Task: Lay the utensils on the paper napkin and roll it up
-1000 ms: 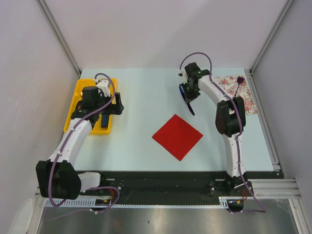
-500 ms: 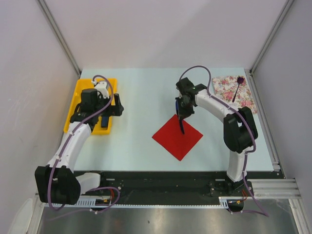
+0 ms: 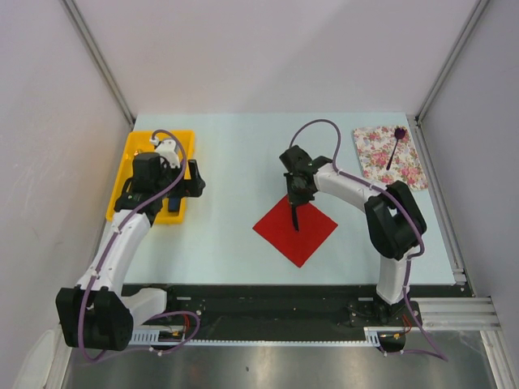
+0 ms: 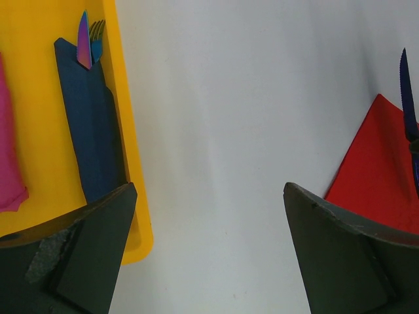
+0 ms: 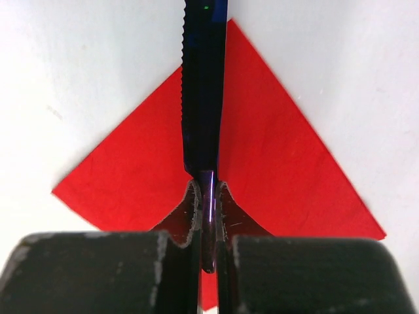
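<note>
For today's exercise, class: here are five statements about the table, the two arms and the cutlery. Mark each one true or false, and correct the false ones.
1. The right gripper is shut on a dark blue knife. True.
2. A slim purple utensil lies on the floral sheet. True.
3. The knife hangs over the floral sheet. False: it is over the red napkin.
4. The left gripper grips a fork. False: it is open and holds nothing.
5. The yellow tray holds nothing. False: a dark blue roll and a pink item lie in it.
</note>
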Controlling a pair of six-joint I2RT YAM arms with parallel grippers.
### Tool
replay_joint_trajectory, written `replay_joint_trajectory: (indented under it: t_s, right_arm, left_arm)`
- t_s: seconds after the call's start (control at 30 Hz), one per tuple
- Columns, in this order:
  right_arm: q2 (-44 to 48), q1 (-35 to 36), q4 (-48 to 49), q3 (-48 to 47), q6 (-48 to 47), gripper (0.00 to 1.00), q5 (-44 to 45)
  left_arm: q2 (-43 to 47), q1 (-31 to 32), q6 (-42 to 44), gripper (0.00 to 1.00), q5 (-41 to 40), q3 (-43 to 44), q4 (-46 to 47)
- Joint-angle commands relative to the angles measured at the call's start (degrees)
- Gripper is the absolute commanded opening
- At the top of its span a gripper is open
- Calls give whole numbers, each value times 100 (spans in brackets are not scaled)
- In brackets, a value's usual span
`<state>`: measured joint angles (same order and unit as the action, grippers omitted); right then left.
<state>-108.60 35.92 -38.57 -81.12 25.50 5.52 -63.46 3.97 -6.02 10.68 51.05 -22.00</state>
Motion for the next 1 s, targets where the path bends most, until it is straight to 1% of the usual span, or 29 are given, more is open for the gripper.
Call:
replay_joint_trajectory:
  t_s: [0.0, 0.27, 0.43, 0.97]
  right_arm:
    - [-171, 11, 192, -308, 183, 0, 415]
    - [-285, 55, 60, -317, 333, 0, 231]
    - [-188, 161, 16, -211, 394, 0, 151]
    - [-320, 170, 209, 141, 509, 0, -42]
  left_arm:
    - [167, 8, -30, 100, -4, -25, 64]
    - [159, 8, -48, 100, -13, -33, 108]
    - [159, 8, -48, 100, -22, -51, 99]
    - [159, 8, -101, 99, -13, -68, 82]
